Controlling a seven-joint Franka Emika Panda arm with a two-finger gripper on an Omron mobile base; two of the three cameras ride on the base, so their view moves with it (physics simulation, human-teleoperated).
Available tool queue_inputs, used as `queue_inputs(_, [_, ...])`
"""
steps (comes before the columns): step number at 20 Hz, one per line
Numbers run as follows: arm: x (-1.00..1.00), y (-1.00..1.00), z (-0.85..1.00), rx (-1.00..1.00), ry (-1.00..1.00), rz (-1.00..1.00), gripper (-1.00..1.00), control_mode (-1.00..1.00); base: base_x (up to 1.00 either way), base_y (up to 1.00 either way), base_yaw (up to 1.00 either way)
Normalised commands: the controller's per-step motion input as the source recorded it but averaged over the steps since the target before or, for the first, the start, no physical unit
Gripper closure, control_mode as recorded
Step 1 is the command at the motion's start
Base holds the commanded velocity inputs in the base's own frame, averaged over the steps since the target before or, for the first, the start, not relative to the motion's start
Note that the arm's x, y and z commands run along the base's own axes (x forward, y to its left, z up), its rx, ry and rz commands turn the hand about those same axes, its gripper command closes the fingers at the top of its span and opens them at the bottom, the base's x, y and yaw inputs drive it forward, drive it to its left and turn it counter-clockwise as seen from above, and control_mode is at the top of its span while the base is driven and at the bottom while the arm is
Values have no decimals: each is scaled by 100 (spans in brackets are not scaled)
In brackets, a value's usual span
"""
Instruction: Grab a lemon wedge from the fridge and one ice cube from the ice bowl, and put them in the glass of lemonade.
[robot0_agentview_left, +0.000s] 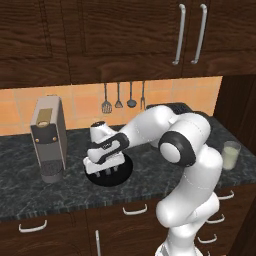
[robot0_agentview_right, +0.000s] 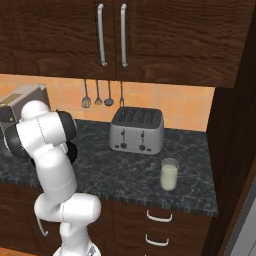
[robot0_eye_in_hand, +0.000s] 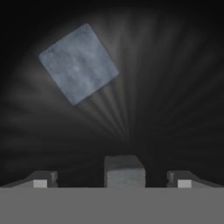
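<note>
Two cubes (robot0_eye_in_hand: 78, 63) down in the bowl (robot0_agentview_left: 122, 175), end effector (robot0_agentview_left: 106, 172) spread wide right over them, empty; next up: drop lower, pinch just one.

The arm reaches left and down, fingers (robot0_agentview_left: 106, 172) spread wide, pointing downward.

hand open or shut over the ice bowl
Open: in the hand view the fingertips stand wide apart, the hand hanging inside the ice bowl.
</note>
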Motion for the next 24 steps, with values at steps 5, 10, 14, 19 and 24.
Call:
queue_inputs(5, [2, 0, -1, 0, 0, 0, -100, -100, 0, 0, 0])
queue_inputs(10, [12, 0, -25, 0, 0, 0, -100, -100, 0, 0, 0])
queue_inputs(14, [0, 0, 0, 0, 0, 0, -100, -100, 0, 0, 0])
queue_inputs(19, [0, 0, 0, 0, 0, 0, 100, -100, 0, 0, 0])
queue_inputs(24, [0, 0, 0, 0, 0, 0, 100, -100, 0, 0, 0])
